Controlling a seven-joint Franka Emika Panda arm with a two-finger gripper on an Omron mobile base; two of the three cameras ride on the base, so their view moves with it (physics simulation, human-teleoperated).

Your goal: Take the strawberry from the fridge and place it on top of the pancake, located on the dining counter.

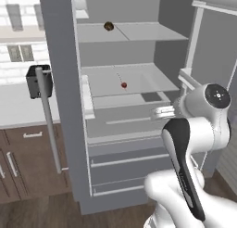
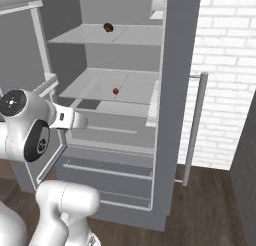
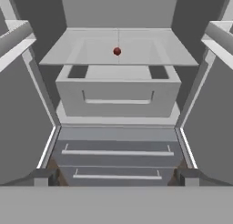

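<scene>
Fridge (image 1: 65, 106) doors open, 2 drawers (image 3: 117, 159) at the bottom. Small brown round item (image 1: 109, 26) on upper shelf. Strawberry (image 3: 117, 51) sits alone on middle shelf (image 3: 150, 52), nothing blocking it. Brown cabinets (image 1: 23, 162), white worktop (image 1: 18, 104), brick wall (image 2: 225, 65), wood floor. Hand (image 3: 117, 177) fully spread, empty, well short of the strawberry.

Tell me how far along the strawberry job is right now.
Done: the tall grey fridge has both doors open. In hand: the claw is open, empty and aimed at the interior, well short of the tiny red strawberry resting on its middle shelf. Left: reach in, grasp the berry, withdraw, carry it to the pancake and set it on top.
</scene>
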